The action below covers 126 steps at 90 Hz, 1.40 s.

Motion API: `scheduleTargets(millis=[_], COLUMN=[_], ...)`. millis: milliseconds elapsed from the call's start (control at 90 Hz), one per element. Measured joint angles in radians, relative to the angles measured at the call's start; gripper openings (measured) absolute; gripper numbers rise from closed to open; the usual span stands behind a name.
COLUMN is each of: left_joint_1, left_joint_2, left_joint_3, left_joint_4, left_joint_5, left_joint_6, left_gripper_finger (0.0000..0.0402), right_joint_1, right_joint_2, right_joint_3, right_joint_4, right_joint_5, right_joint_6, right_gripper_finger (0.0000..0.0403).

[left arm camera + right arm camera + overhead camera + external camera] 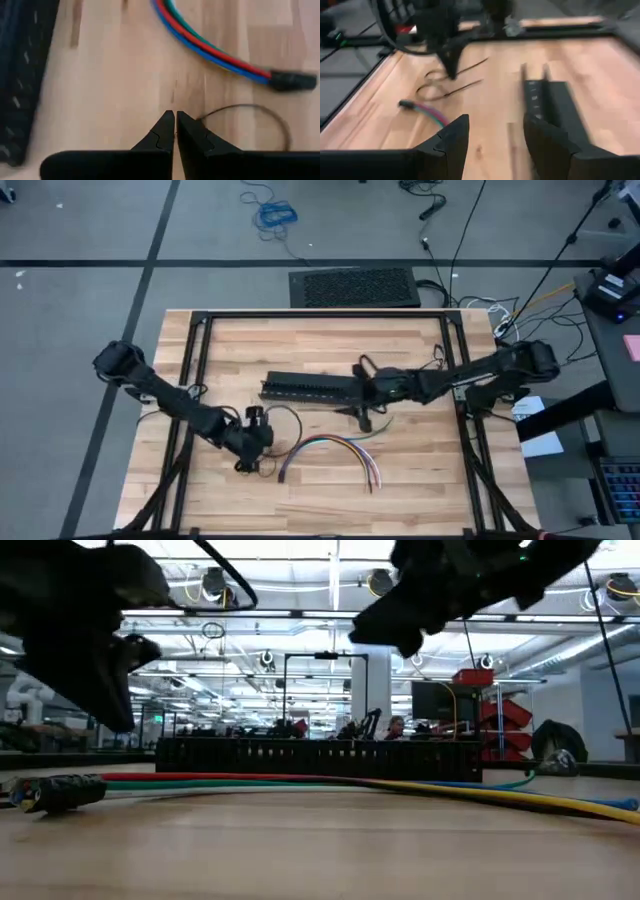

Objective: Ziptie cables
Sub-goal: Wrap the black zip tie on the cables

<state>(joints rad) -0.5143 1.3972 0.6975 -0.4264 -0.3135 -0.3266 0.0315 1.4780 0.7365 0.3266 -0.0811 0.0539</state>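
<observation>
From above, the left gripper hangs over the wooden table with the dark capped end of the cables just beside it; the coloured bundle arcs away from it toward the right gripper, which sits at the end of the black slotted bar, above the crest of the arc. A thin ziptie loops just past the left gripper, on the side away from the bar. At table height, the cables lie flat before the bar, both grippers dark shapes overhead. The left wrist camera shows its fingers pressed together on nothing, a ziptie curling just beside their tips, the cables beyond. The right wrist camera shows its fingers spread apart, empty, the bar ahead of one finger, zipties and the cable end farther off by the left arm.
</observation>
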Motion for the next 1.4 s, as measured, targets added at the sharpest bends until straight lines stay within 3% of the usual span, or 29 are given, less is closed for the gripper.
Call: scheduleTargets(millis=[144,344,789,1044,1178,1400], left_joint_1=[0.018,0.028,0.025,0.026,0.035,0.036], left_joint_2=[0.045,0.114,0.092,0.102,0.102,0.102], left_joint_3=[0.0,0.0,0.052,0.052,0.052,0.052], left_joint_4=[-0.009,-0.017,-0.042,0.0,-0.001,-0.007], left_joint_5=[-0.025,0.087,0.163,0.155,0.153,0.175], left_joint_6=[0.073,0.078,0.072,0.207,0.22,0.237], left_gripper_finger=[0.0019,0.0019,0.0023,0.0085,0.012,0.0128], right_joint_1=[-0.018,-0.019,-0.007,0.043,0.075,0.082], right_joint_2=[0.101,0.154,0.157,0.157,0.157,0.157], right_joint_3=[0.076,0.119,0.119,0.119,0.119,0.119], right_joint_4=[-0.084,-0.097,-0.12,-0.119,-0.12,-0.119], right_joint_5=[-0.082,-0.162,-0.156,-0.15,-0.066,-0.04], right_joint_6=[-0.038,-0.083,-0.058,-0.002,-0.002,0.009], right_gripper_finger=[0.018,0.018,0.018,0.018,0.018,0.018])
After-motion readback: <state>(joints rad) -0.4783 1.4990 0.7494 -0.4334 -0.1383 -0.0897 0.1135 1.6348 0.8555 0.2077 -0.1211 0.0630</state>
